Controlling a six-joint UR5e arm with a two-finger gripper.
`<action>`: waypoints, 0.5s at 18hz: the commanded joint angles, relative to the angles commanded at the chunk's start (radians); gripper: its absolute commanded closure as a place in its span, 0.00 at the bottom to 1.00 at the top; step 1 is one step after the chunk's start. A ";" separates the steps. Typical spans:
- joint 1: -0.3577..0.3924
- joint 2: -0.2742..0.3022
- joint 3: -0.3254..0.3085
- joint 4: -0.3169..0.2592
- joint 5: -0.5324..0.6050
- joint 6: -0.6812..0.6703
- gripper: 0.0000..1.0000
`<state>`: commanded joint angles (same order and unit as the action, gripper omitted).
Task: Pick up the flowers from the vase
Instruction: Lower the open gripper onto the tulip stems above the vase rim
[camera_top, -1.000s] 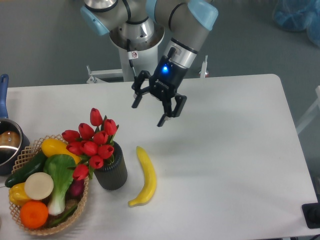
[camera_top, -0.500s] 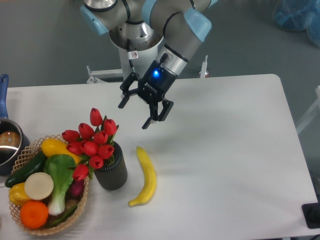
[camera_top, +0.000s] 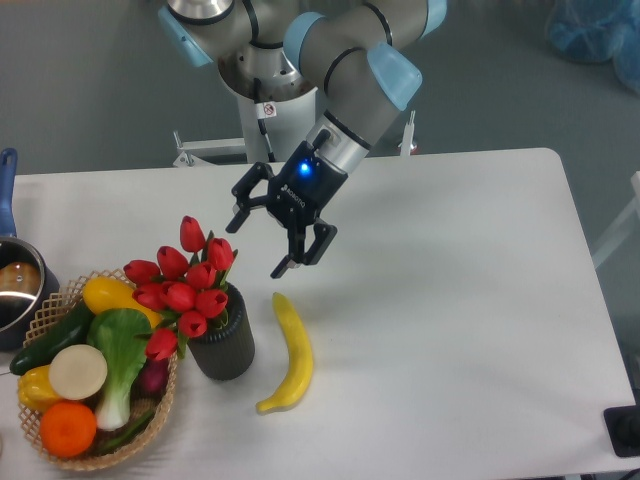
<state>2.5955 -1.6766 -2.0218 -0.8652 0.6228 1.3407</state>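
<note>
Gripper (camera_top: 258, 246) hangs in the air over the desk (camera_top: 450, 300), fingers spread wide, nothing between them. A blue light glows on its body. It sits above and to the right of the flowers (camera_top: 183, 287), not touching them; one fingertip points down toward the top end of the banana (camera_top: 289, 352).

Flowers are in the vase (camera_top: 222, 343), red buds leaning up and left, some overhanging the basket (camera_top: 60, 300). Vase stands upright near the desk's front-left corner, just beside the basket's right rim; whether they touch, can't tell.

Banana lies flat on the desk just right of the vase, apart from it, curving toward the front edge.

Basket sits at the front-left corner holding a yellow pepper (camera_top: 112, 295), a cucumber (camera_top: 55, 337), a bok choy (camera_top: 122, 355), a white round item (camera_top: 78, 371), an orange (camera_top: 68, 429), and another yellow piece at the left side. A pot (camera_top: 15, 280) with a blue handle is at the left edge, partly cut off.
</note>
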 joint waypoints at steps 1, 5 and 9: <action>-0.009 -0.009 0.011 0.000 0.000 0.002 0.00; -0.044 -0.067 0.074 0.005 0.000 -0.002 0.00; -0.080 -0.104 0.109 0.005 0.000 -0.008 0.00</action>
<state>2.5159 -1.7808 -1.9130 -0.8605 0.6228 1.3330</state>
